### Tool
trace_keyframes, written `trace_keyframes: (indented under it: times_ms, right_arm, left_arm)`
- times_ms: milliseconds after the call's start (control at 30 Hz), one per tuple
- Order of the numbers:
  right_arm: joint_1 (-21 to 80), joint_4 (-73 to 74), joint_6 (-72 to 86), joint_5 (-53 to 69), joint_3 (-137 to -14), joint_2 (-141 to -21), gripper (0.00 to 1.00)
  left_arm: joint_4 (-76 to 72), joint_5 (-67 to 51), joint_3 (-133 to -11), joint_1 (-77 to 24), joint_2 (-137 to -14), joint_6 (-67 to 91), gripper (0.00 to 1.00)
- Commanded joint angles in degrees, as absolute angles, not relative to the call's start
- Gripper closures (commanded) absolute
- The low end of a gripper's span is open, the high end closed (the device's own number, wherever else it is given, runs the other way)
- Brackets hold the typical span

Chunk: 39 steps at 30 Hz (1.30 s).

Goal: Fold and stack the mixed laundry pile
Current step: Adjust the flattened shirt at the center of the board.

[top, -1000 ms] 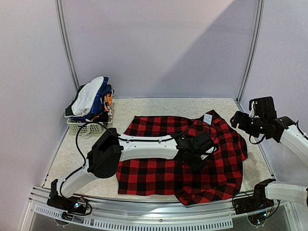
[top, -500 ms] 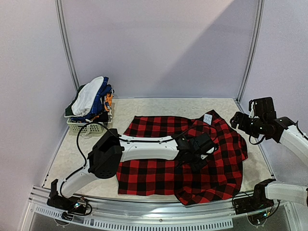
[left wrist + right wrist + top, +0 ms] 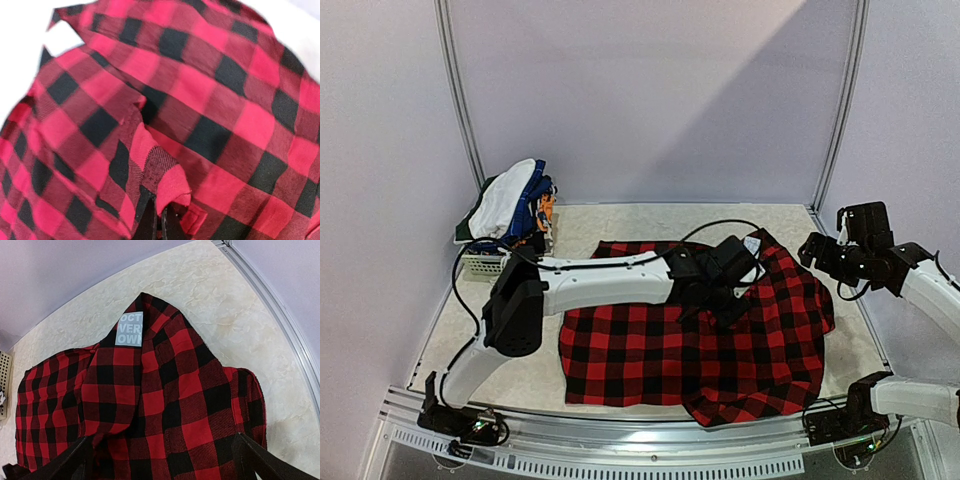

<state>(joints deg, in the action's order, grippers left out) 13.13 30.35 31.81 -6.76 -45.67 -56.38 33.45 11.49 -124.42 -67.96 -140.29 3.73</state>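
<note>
A red-and-black plaid shirt (image 3: 650,350) lies spread over the middle of the table, its white lettered label (image 3: 752,245) at the far right. My left gripper (image 3: 717,296) reaches across it and is shut on a small raised fold of the plaid shirt (image 3: 170,185), with the fingertips (image 3: 150,226) pinched together. At the right edge my right gripper (image 3: 817,250) hovers open above the shirt (image 3: 150,390), holding nothing, and the label (image 3: 129,329) lies ahead of it. The other clothes of the mixed laundry pile (image 3: 510,205), white and blue among them, sit heaped at the far left.
A small white lattice basket (image 3: 485,263) holds the heaped clothes at the far left, and its corner (image 3: 4,385) shows in the right wrist view. A metal rail (image 3: 620,455) runs along the near edge. Lilac walls close in the table on three sides.
My left gripper has closed on a fold of the plaid shirt and drawn back toward the far side, its elbow swinging left. The right arm has not moved.
</note>
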Motion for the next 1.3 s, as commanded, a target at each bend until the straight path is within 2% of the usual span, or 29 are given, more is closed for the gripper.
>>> trace_keyframes:
  times_ms: [0, 400, 667, 967, 1267]
  right_arm:
    - [13.54, 30.11, 31.16, -7.73, -45.66, -56.52, 0.02]
    - [13.54, 29.76, 30.85, -8.06, -46.23, -57.25, 0.02]
    - [13.53, 29.3, 30.85, -8.17, -46.3, -58.21, 0.02]
    - [13.56, 28.93, 30.76, -8.34, -46.25, -59.44, 0.02]
    - [13.53, 27.25, 30.47, -7.83, -46.49, -62.05, 0.02]
  left_arm:
    - [32.84, 9.15, -124.05, -64.09, -136.93, 4.92, 1.0]
    - [32.84, 1.78, -127.46, -52.74, -135.06, 6.88, 1.0]
    - [28.96, -9.28, -133.43, -41.85, -139.47, 9.87, 1.0]
    - [20.65, -16.9, -140.22, -32.78, -146.55, 12.9, 1.0]
    - [2.95, -14.31, -140.31, -29.42, -151.78, 12.34, 1.0]
